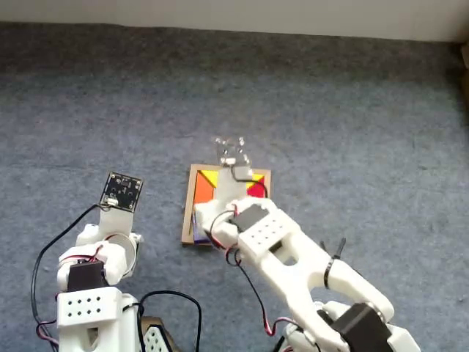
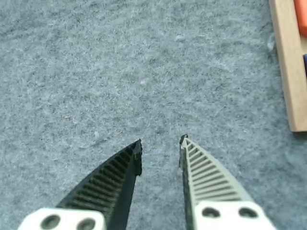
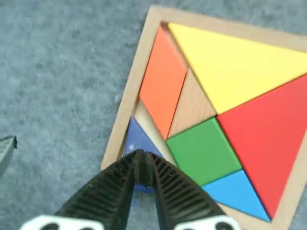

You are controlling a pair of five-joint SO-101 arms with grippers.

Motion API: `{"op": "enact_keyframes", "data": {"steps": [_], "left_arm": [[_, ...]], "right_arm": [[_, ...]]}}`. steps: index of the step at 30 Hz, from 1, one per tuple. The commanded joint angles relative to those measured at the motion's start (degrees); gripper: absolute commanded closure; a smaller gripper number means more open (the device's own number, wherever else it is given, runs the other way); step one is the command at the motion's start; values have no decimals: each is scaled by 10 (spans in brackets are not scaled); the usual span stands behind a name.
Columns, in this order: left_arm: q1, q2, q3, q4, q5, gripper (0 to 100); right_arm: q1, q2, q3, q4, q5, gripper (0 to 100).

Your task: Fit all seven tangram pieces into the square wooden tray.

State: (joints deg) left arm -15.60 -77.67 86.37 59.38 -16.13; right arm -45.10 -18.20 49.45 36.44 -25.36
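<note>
Tangram pieces lie in the square wooden tray, which sits mid-table on grey carpet. A pale wall runs along the far edge. A yellow triangle, orange parallelogram, green square, red triangle and light blue triangle lie flat inside. The right gripper is clenched, its tips over the dark blue triangle by the tray's rim; it does not pinch that piece. The left gripper hangs spread over carpet beside the tray, holding nothing.
</note>
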Motion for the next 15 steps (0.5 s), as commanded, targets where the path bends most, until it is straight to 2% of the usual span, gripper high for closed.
{"op": "enact_keyframes", "data": {"steps": [1,6,15], "left_arm": [[-7,-7,-5,-6,2,852],[-7,-7,-5,-6,2,852],[-7,-7,-4,-6,2,852]], "right_arm": [[-50,-32,29,-6,-5,994],[-58,-8,37,-6,-5,994],[-18,83,12,-29,-4,994]]}}
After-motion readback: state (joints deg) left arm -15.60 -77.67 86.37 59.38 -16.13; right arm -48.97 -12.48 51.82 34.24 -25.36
